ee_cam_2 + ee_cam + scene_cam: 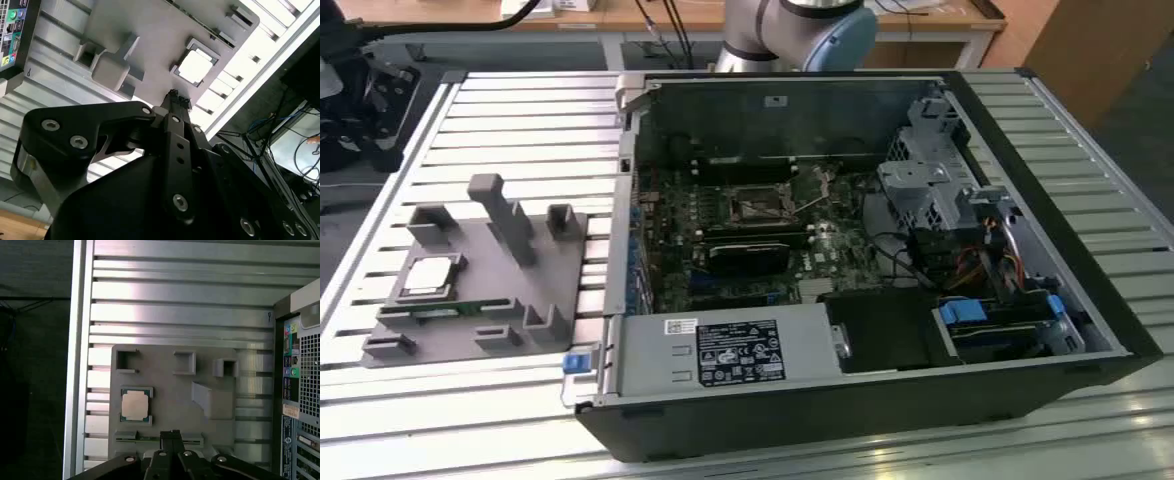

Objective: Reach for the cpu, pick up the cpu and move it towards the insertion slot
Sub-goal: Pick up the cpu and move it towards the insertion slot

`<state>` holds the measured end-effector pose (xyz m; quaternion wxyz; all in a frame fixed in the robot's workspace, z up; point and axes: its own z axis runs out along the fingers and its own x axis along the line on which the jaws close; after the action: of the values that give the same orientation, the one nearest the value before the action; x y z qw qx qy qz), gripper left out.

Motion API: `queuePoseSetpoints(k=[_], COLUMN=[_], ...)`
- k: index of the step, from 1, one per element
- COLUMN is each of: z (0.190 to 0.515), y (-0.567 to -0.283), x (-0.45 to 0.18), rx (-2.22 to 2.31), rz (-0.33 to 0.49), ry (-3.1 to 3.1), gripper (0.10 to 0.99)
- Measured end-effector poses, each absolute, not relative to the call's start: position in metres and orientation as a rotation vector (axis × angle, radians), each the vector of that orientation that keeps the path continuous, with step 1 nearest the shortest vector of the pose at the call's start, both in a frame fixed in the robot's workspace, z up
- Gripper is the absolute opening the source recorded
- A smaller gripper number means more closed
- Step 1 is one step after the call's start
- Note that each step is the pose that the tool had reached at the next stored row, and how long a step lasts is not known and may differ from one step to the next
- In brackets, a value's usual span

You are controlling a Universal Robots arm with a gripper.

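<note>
Slatted counter [520, 120] carries an open PC case [774, 115] and, by its edge on the exterior view's left, a grey tray [487, 285]. Inside the case, on the board, sits the insertion slot [758, 205]. The cpu [430, 277] lies flat in a square tray recess, well apart from the slot. In the first wrist view the gripper [172, 432] hangs over the tray w/ fingers together, near the cpu, not touching.

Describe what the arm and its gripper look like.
In the exterior view the arm is silvery grey with a pale blue joint cap. In both wrist views the gripper is matte black, built of angular linked plates studded with round silver screw heads, narrowing to its tip.
</note>
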<state>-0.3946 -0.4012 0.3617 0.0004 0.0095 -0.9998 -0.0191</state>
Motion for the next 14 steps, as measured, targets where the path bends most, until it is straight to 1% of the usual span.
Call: queuePoseSetpoints(k=[14], z=[0.362], y=[-0.401], x=[-0.407], rx=[0.03], rz=[-0.06], ry=[-3.14], gripper=[0.106])
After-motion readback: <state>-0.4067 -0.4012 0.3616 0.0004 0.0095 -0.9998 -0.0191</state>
